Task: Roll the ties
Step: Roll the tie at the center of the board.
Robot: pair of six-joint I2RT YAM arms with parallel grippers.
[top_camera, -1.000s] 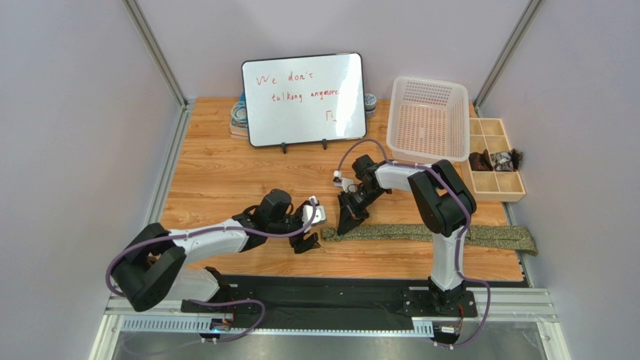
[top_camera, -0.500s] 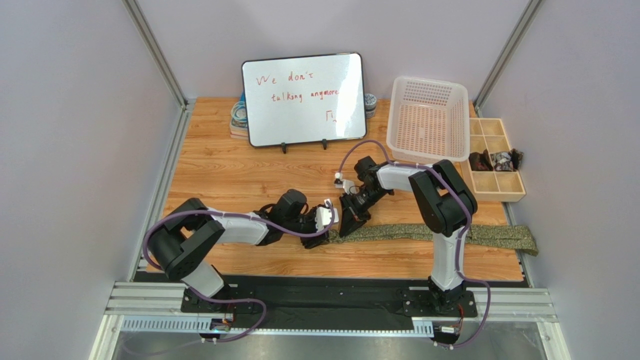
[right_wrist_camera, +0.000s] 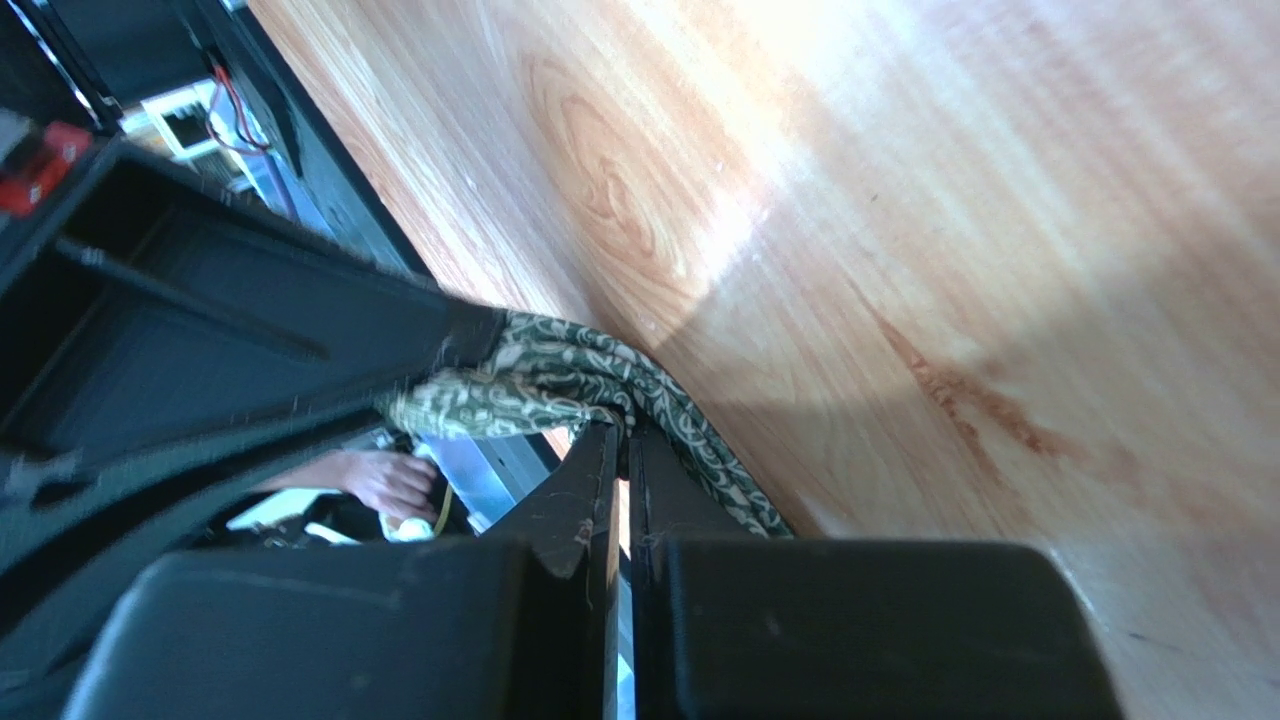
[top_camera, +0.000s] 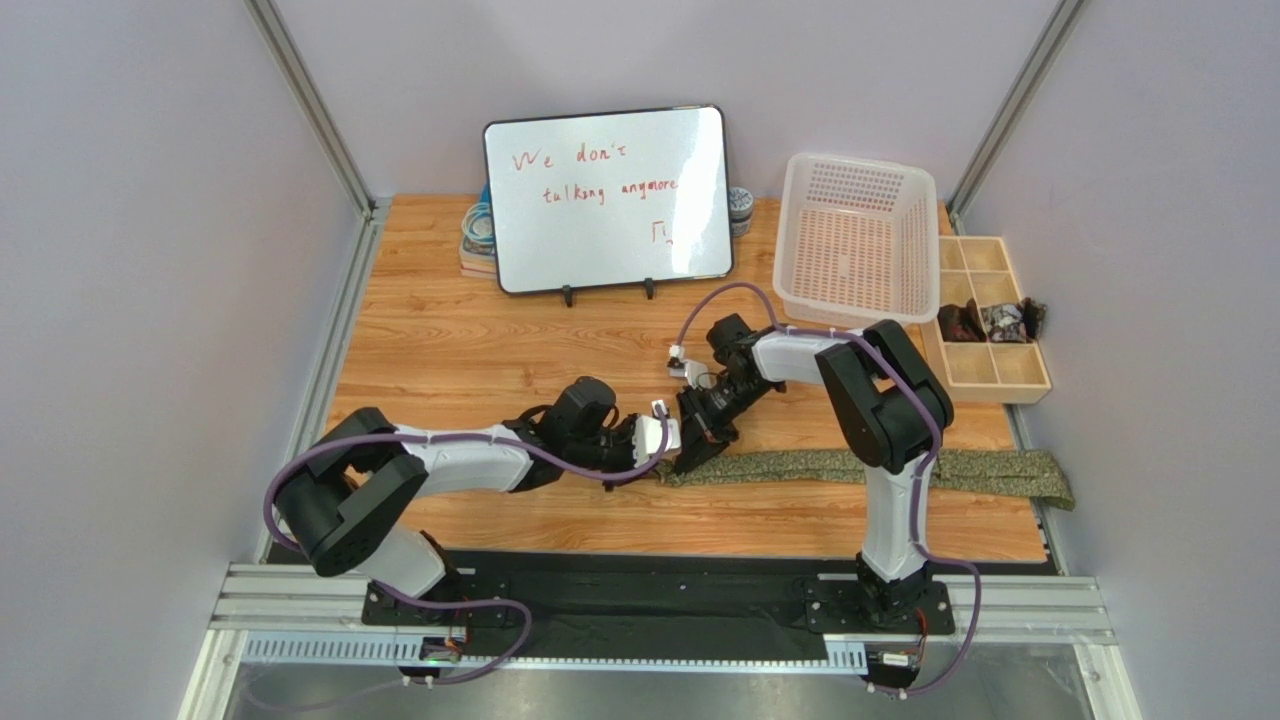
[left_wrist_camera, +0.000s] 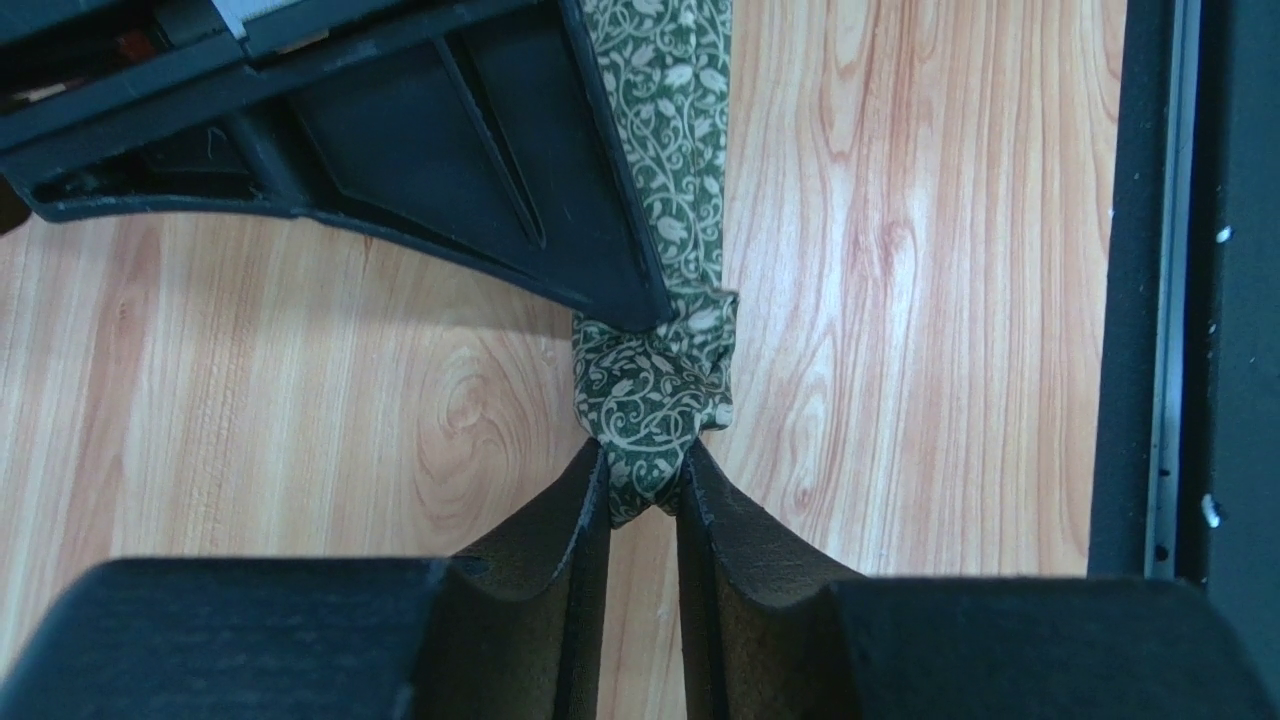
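Table: wooden top. A whiteboard stands at the far side and a mesh basket at the far right, both well apart from the work.

Tie: lies flat along the near edge of the table. Its long axis runs left to right, from the right-hand margin in to the centre. Its inner end is turned back on itself in a small fold; no more of a roll than that is formed.

Left gripper: reaches in from the left, in line with the tie's long axis. Its fingers are drawn in and clamped on the tip of the fold, as the left wrist view shows.

Right gripper: just beside the left one, on the tie side of the fold. Its jaws are fully together with a thin layer of the tie likely pinched between them. One finger lies across the fabric directly behind the fold. Whether it bears down on the cloth cannot be told.

Finding: the unrolled length extends rightward, away from the left gripper. In my judgement, rolling must proceed in that direction, along the axis. The right arm is the nearer one for steadying the remaining length. Risk: the fold slipping from so small a pinch
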